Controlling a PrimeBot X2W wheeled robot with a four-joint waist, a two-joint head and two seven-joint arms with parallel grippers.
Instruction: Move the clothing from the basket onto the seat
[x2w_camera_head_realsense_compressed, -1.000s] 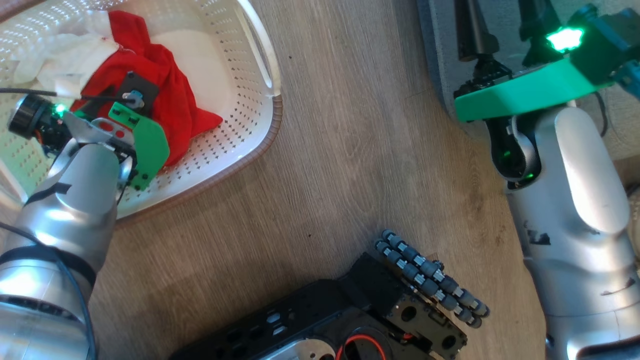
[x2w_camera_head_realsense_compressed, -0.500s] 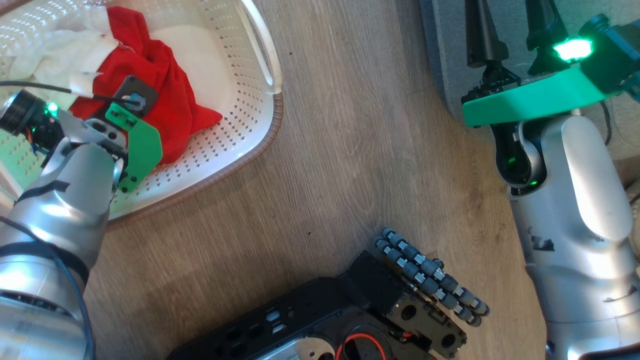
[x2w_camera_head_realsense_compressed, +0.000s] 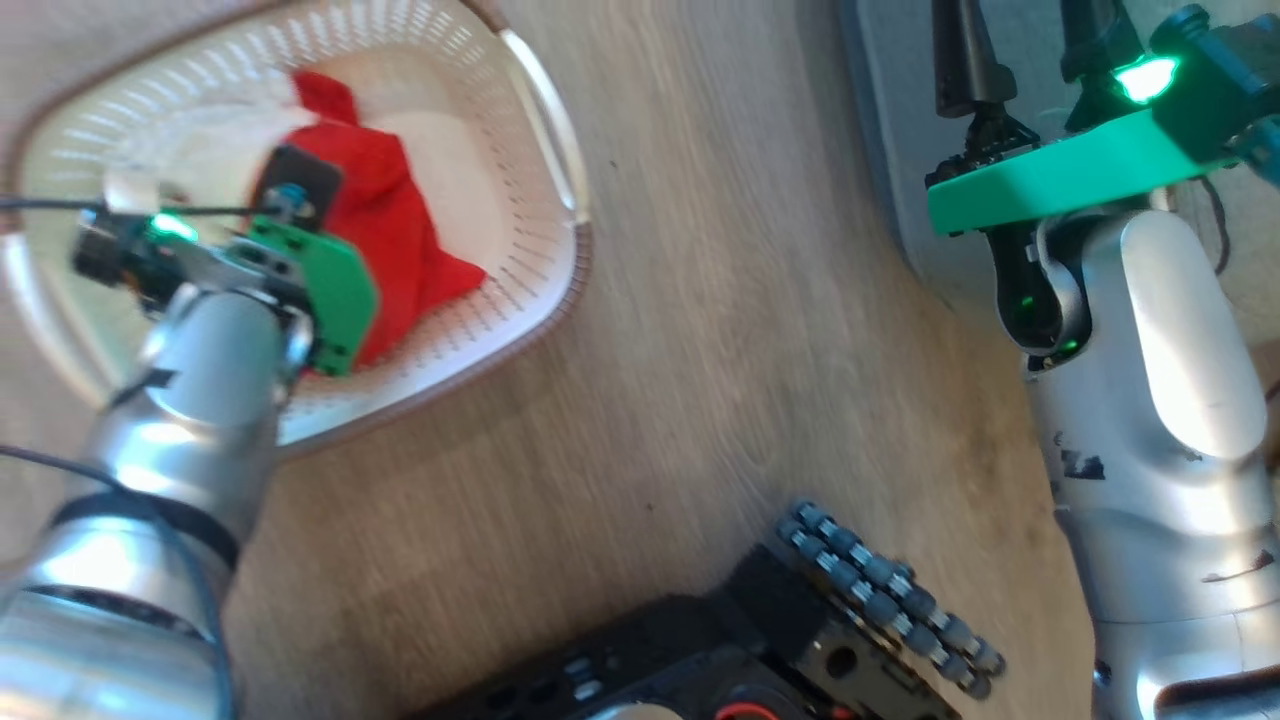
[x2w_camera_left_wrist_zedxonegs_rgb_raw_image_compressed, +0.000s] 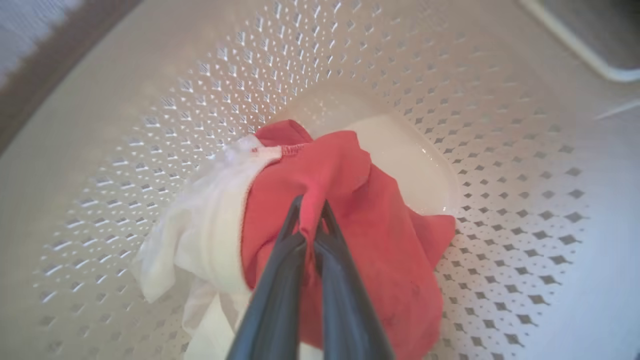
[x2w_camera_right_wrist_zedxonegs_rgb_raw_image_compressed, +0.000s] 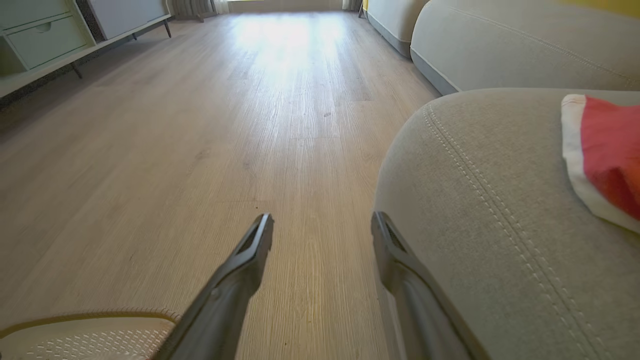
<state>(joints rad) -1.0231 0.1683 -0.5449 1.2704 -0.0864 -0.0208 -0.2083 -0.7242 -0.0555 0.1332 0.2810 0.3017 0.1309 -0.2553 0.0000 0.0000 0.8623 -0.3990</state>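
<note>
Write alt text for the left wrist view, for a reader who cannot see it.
The left gripper is shut, its two dark fingers pinching a fold of the red clothing. The red fabric is bunched beside a white piece inside the cream basket, whose perforated wall curves around the pile.

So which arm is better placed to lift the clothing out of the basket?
Left. The left gripper is shut on a fold of the red clothing inside the basket; the right gripper hangs open and empty over the floor beside the seat.
</note>
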